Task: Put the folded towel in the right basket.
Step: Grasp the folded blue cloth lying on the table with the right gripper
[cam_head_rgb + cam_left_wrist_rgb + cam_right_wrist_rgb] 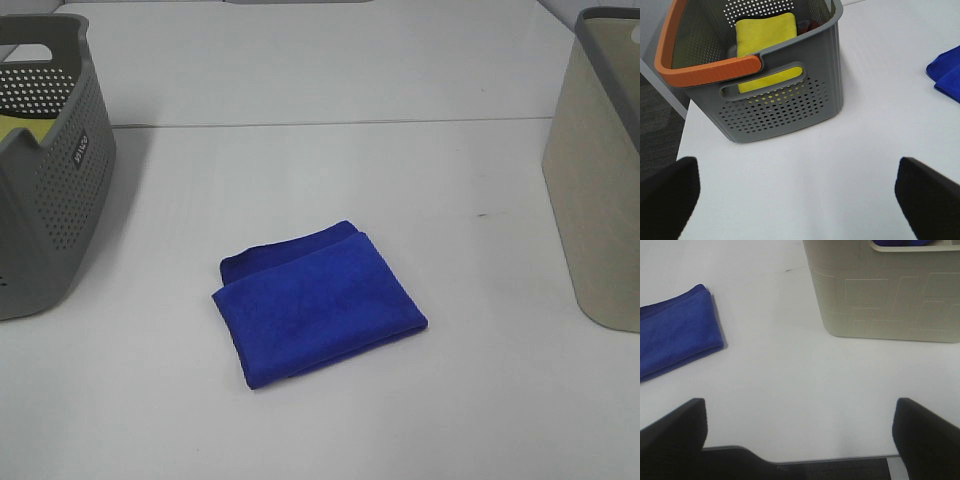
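A folded blue towel point(318, 303) lies flat on the white table point(330, 170), near the middle front. Its edge shows in the left wrist view point(946, 73) and most of it in the right wrist view point(675, 332). The right basket point(600, 180) is beige with a grey rim and stands at the right edge; it also shows in the right wrist view point(885, 295). My left gripper point(800, 200) is open and empty over the table's left front. My right gripper point(800, 432) is open and empty over the front edge. Neither gripper shows in the exterior view.
A grey perforated basket point(45, 160) with an orange handle point(705, 70) stands at the left, holding a yellow cloth point(765, 35). The table's front edge point(805, 455) shows in the right wrist view. Dark floor point(655, 130) lies beyond the table's left side.
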Tool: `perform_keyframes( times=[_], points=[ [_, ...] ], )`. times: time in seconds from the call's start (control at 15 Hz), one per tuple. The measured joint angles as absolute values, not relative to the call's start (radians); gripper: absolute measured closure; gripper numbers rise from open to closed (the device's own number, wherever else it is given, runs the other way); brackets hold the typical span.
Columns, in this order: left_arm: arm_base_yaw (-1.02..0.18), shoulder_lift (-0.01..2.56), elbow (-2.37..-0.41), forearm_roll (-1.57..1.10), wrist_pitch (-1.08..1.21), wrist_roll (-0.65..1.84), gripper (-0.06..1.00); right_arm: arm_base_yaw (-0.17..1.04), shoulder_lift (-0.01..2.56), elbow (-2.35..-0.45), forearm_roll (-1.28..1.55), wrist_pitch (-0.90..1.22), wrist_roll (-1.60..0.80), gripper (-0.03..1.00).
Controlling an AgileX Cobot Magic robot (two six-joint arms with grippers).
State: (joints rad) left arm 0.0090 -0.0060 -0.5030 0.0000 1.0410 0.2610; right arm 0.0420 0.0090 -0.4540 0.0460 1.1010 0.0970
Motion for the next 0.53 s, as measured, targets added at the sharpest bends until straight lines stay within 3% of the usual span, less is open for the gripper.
perform_keyframes(
  times=[0.53],
  points=[
    [0.009, -0.006, -0.503, 0.000, 1.041, 0.261, -0.04, 0.042, 0.009, -0.454, 0.079, 1.101, 0.042, 0.00]
  ],
)
